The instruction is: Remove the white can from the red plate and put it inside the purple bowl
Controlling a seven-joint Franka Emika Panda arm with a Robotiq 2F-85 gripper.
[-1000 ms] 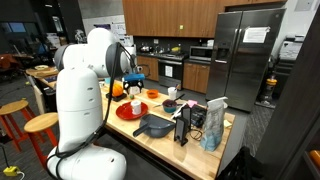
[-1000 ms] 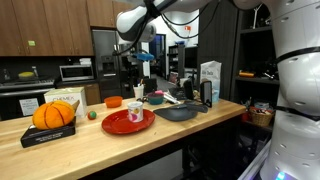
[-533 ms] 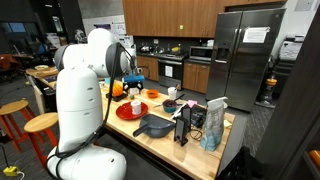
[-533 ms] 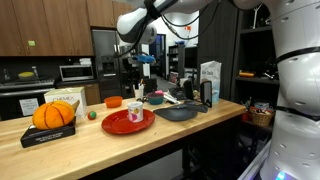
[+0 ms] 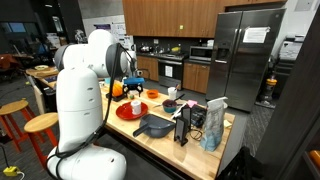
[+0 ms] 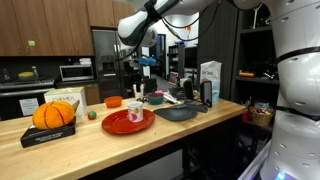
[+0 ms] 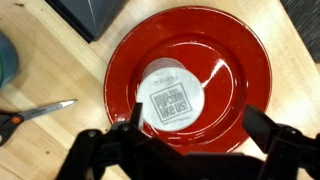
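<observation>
The white can (image 7: 170, 93) stands upright in the middle of the red plate (image 7: 235, 60), its printed lid facing the wrist camera. It also shows on the plate in both exterior views (image 5: 137, 106) (image 6: 135, 110). My gripper (image 7: 198, 125) is open and empty, straight above the can, with one finger on each side of it and no contact. In both exterior views the gripper (image 5: 135, 90) (image 6: 135, 88) hangs a little above the can. A small dark bowl (image 5: 169, 104) past the plate looks like the purple bowl; its colour is hard to tell.
An orange bowl (image 5: 152, 95) sits behind the plate, and a dark grey pan (image 5: 155, 126) lies in front of it. Scissors (image 7: 30, 113) lie on the wood left of the plate. A pumpkin on a box (image 6: 52, 115) and tall cartons (image 6: 209, 82) stand on the counter.
The gripper seems to have come down very slightly over the can. The can and plate have not moved.
</observation>
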